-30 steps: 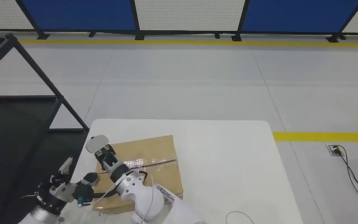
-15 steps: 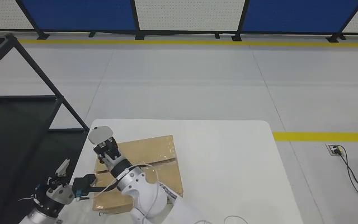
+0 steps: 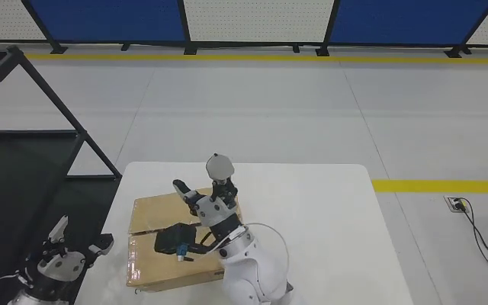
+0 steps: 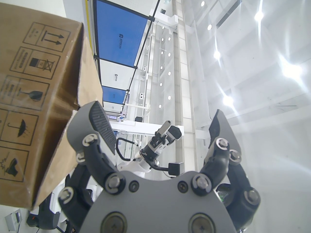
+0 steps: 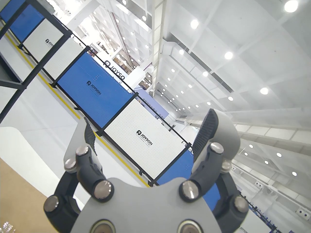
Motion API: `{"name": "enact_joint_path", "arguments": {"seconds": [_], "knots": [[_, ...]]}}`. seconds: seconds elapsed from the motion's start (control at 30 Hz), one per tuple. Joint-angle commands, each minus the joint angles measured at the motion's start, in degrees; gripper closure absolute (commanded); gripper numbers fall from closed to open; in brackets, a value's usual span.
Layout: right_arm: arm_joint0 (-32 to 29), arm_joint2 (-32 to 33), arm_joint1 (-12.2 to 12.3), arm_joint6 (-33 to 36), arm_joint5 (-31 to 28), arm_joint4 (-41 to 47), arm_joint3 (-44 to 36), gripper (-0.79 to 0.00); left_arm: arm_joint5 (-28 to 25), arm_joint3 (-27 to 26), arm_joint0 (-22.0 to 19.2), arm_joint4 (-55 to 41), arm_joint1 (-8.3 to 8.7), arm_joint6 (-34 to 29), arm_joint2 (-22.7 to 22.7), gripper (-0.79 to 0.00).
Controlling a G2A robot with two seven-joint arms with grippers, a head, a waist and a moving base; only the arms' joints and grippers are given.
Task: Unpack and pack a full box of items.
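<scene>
The right pincer (image 3: 200, 180) is held wide open with nothing between its fingers; it is raised over the far part of the cardboard box (image 3: 149, 268) and is tilted upward toward the blue and white partition panels (image 3: 252, 19). The left pincer (image 3: 78, 239) is likewise spread wide and empty; it is placed off the left edge of the desk (image 3: 320, 229), low beside the box. In the left wrist view the printed side of the box is seen just beside one finger, though contact cannot be judged. The box is set on the near left part of the desk, with brown flaps showing on top; the dark thing seen over its top is the camera unit mounted on the right arm. A black metal frame (image 3: 46, 91) stands to the left of the desk; a yellow line (image 3: 427, 185) is marked on the pale floor beyond.
</scene>
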Motion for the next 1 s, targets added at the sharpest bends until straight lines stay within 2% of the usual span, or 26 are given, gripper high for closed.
{"name": "enact_joint_path", "arguments": {"seconds": [0.0, 0.07, 0.33, 0.5, 0.6, 0.67, 0.87, 0.97], "knots": [[-1.6, 1.2, 0.4, -1.3, -1.3, 1.7, -2.1, -0.785, 0.8, 0.1, -0.9, 1.1, 0.03, 1.2, 0.8, -0.785], [-2.4, 2.1, 0.8, -1.5, -5.5, 1.8, -3.6, -0.785, 1.1, 0.0, -2.0, 2.9, 0.06, 2.3, 1.8, -0.785], [-2.4, 2.1, 0.8, -1.5, -5.5, 1.8, -3.6, -0.785, 1.7, 2.7, -6.6, 8.6, 0.0, 6.2, 6.6, -0.785], [-3.1, 3.5, 1.1, 4.7, -11.9, 2.8, -2.6, -0.785, 2.1, 3.9, -7.9, 9.0, -0.1, 6.1, 8.1, -0.785], [-3.4, 4.8, 1.3, 9.9, -17.9, 4.1, -2.8, -0.785, 2.3, 4.2, -8.3, 9.3, -0.13, 6.3, 8.5, -0.785], [-3.1, 5.2, 1.4, 15.1, -24.4, 4.3, -3.2, -0.785, 2.3, 4.4, -8.3, 9.3, -0.16, 6.2, 8.6, -0.785], [-2.9, 5.3, 1.4, 16.0, -24.8, 3.9, -3.5, -0.785, 2.4, 4.5, -8.0, 8.8, -0.23, 5.9, 8.5, -0.785], [-3.0, 5.1, 1.5, 17.9, -27.0, 3.9, -2.3, -0.785, 2.3, 4.4, -7.9, 8.7, -0.27, 5.8, 8.6, -0.785]]}}
